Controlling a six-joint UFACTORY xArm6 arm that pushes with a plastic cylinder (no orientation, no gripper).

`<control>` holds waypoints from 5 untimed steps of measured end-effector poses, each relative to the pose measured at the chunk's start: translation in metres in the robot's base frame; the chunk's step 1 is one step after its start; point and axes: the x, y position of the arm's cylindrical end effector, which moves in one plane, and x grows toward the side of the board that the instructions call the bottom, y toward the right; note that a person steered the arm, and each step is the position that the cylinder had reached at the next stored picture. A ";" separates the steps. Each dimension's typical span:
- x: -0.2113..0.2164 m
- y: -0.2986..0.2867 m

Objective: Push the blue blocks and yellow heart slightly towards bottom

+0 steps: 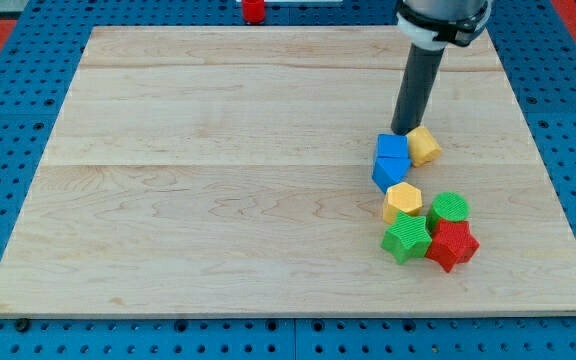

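Contact has already been made at the top of the cluster: the tool's tip (405, 131) stands on the tabletop (218, 180) just above the seam between the upper blue block (393, 147), a cube, and the yellow block (424, 146) to the tip's lower right. Whether it still touches either one cannot be told. The tool is a bare rod with nothing to open or close, so it grasps nothing and can only shove.

Directly below the tip, beyond the cube, sits the lower blue block (388, 170), pressed against the cube; its shape is hard to make out. Further below lies a second yellow block (402, 200), which looks six-sided, so the yellow one beside the tip is probably the heart, though that is a judgement. Farthest below the tip huddle a green star (406, 238), a red star (453, 245) and a green cylinder (450, 209). A small red object (254, 10) lies off the board, well up and to the tip's left.

The step in hand appears to be the downward push itself, just starting. The next move calls for a short, straight stroke towards the view's bottom. Because the tip sits between two blocks, it may wedge them apart instead of carrying them, and too long a stroke would drive the chain into the cluster below.
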 end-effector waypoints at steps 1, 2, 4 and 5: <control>0.017 -0.014; -0.005 -0.017; -0.016 0.038; 0.021 0.038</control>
